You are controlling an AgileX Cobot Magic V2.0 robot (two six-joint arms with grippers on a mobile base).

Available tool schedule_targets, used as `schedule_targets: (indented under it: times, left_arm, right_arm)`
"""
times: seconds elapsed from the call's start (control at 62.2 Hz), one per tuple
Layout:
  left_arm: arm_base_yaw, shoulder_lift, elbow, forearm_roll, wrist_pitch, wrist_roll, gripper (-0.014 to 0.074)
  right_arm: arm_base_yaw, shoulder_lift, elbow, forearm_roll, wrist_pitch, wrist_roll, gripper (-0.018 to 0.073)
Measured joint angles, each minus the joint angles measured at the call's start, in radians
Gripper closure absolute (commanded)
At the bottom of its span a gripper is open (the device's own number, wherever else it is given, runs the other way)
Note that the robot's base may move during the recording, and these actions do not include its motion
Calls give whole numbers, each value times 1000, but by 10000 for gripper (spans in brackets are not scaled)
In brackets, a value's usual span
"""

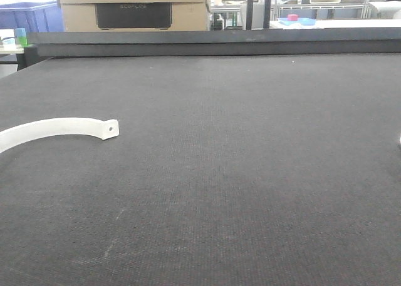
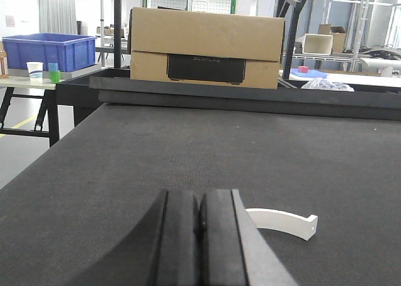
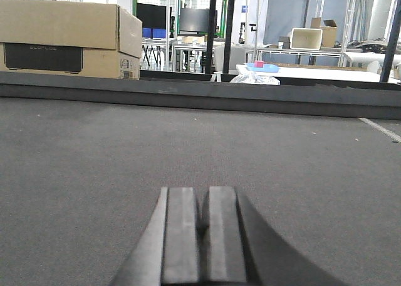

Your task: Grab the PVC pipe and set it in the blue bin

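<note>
- Left gripper (image 2: pixel 200 201): the two black fingers are pressed together, pad against pad, with nothing between them. It sits low over the table (image 2: pixel 156 154).
- Right gripper (image 3: pixel 202 201): the fingers are closed against each other, with only a thin dark seam between the pads, and they hold nothing. The mat ahead of it is bare and dark.
- Pipe piece (image 2: pixel 282 220): a white, flat, curved strip lying on the mat just ahead of the left gripper and to its right, not touching it. In the front view the pipe piece (image 1: pixel 56 128) lies on the left part of the table, its arc running off the left edge of the frame. Its squared end has a small hole and points toward the middle of the table.
- Table surface: a dark textured mat with a few pale specks.
- Far edge: a raised black rail (image 1: pixel 219 45) runs across the full width of the table.
- Cardboard box (image 2: pixel 207 48): it stands behind the rail, with a dark panel on its front face.
- Blue bin (image 2: pixel 47 51): it stands on a separate side table beyond the left corner, well apart from the pipe piece. A white cup (image 2: pixel 35 70) and a green cup (image 2: pixel 55 75) stand just in front of it.
- Background: shelving, frames and further tables, too distant to detail.
</note>
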Motion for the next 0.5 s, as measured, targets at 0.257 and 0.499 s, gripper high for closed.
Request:
schedule_targets:
  times: [0.257, 0.499]
  left_arm:
    - [0, 0, 0, 0, 0, 0, 707]
    - [0, 0, 0, 0, 0, 0, 707]
  right_arm:
    - [0, 0, 0, 0, 0, 0, 728]
    - [0, 0, 0, 0, -5, 0, 728]
